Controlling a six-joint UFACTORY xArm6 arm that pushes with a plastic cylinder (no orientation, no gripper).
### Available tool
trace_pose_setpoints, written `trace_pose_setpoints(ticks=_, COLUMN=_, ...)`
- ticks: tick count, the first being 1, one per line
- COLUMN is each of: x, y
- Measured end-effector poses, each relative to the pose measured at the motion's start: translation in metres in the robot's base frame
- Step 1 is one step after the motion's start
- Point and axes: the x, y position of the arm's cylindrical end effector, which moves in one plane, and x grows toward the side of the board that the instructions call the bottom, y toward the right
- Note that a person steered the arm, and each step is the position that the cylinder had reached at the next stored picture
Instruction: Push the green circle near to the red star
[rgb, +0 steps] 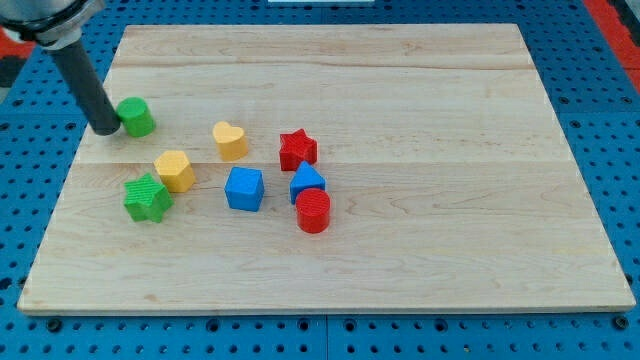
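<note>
The green circle (136, 116) sits near the board's left edge. My tip (104, 128) is right at its left side, touching or almost touching it. The red star (297, 149) lies well to the right of the green circle, near the board's middle. A yellow heart (230, 140) lies between the two, a little lower than the circle.
A yellow hexagon (175, 170) and a green star (147, 197) lie below the green circle. A blue cube (244, 188), a blue triangle (307, 181) and a red cylinder (313, 211) cluster below the red star. The wooden board (450, 150) rests on a blue pegboard.
</note>
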Motion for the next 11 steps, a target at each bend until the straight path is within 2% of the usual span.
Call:
trace_pose_setpoints(ticks=1, x=-0.010, y=-0.008)
trace_pose_setpoints(ticks=4, x=-0.014, y=0.055)
trace_pose_setpoints(ticks=5, x=-0.025, y=0.018)
trace_pose_setpoints(ticks=9, x=-0.034, y=0.183)
trace_pose_setpoints(ticks=10, x=-0.055, y=0.177)
trace_pose_setpoints(ticks=11, x=-0.105, y=0.240)
